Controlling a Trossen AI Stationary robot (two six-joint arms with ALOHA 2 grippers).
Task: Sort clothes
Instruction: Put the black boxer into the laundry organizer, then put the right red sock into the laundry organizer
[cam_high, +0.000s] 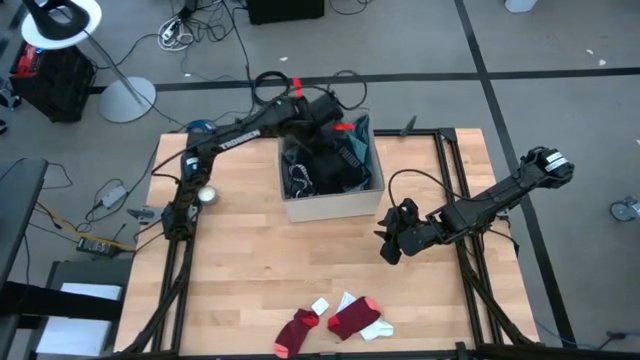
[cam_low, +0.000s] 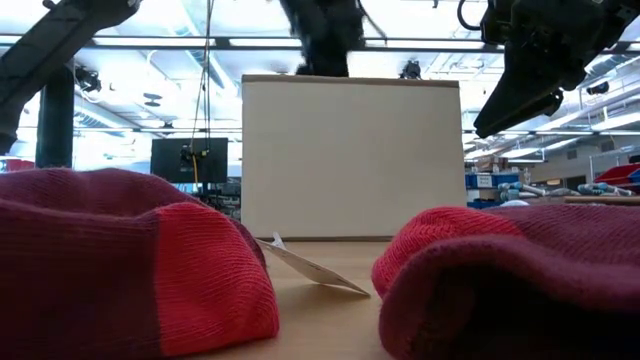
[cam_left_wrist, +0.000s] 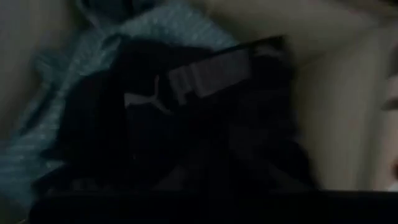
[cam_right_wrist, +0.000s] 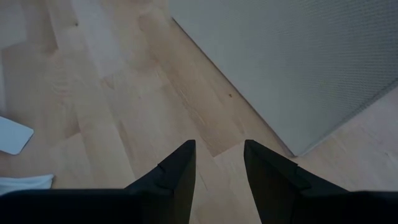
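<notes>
Several dark and teal clothes (cam_high: 330, 160) fill the box (cam_high: 325, 205) at the table's far middle — the left gripper (cam_high: 335, 125) reaches in, fingers' state unclear. Two red socks (cam_high: 335, 322) lie near; the right gripper (cam_high: 392, 240), fingers apart — hovers empty right of the box.

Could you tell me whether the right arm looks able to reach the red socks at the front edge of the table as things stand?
Probably yes. The right gripper hangs open and empty beside the box, and only bare table lies between it and the socks.
</notes>
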